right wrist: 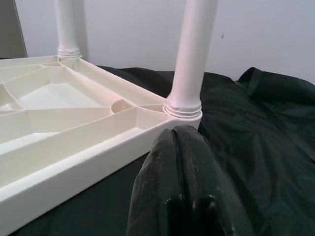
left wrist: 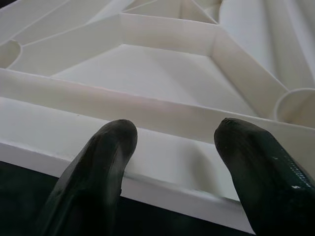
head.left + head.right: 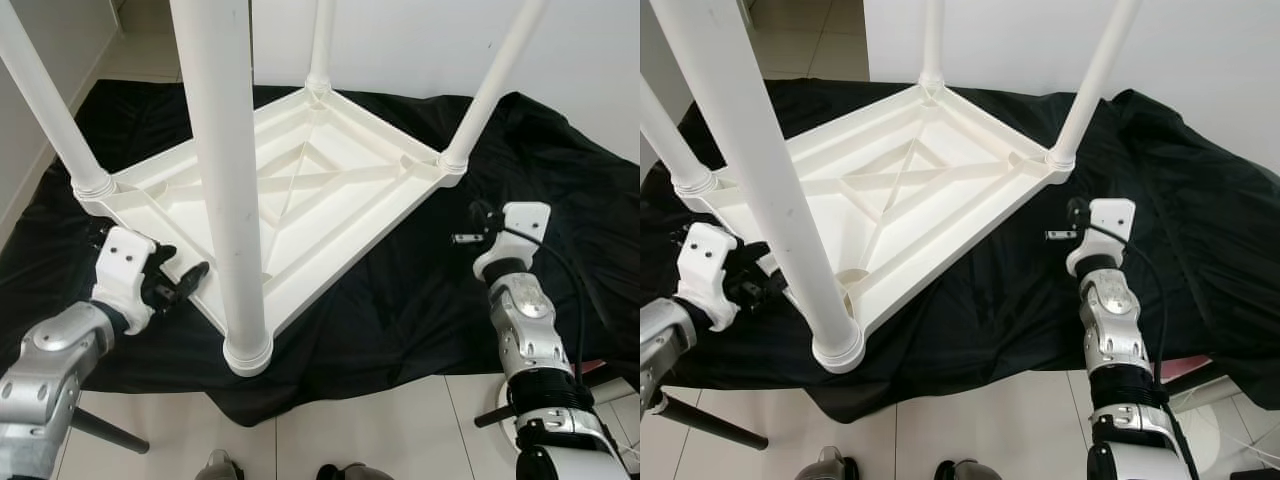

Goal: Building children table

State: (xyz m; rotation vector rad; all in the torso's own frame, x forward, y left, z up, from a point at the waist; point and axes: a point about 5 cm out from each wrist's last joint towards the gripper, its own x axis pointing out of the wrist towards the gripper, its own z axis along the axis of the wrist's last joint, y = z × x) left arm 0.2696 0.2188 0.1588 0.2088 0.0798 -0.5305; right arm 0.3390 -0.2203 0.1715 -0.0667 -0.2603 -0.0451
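The white plastic children's table (image 3: 300, 190) lies upside down on a black cloth (image 3: 420, 300) spread over a work table, so its four legs point up and its ribbed underside faces the robot. It lies this way, I think, so the legs can be pushed into the round sockets at the corners from above, and the cloth is most likely there to keep the top from getting scratched. All four legs look set in place: the near leg (image 3: 225, 180) stands at the corner closest to the robot, the left leg (image 3: 50, 110) at the left corner, the far leg (image 3: 320, 45) at the back corner, and the right leg (image 3: 490, 90) at the right corner. The left gripper (image 3: 185, 283) is at the near left edge of the table, between the left corner and the near corner, with its two black fingers (image 2: 103, 152) spread apart and reaching over the rim, holding nothing. I think it is there to steady or take hold of the edge. The right gripper (image 3: 1068, 222) hangs over the cloth just beside the right corner, not touching the table, with its fingers pressed together on nothing. It seems to be waiting near that leg in case it needs a push
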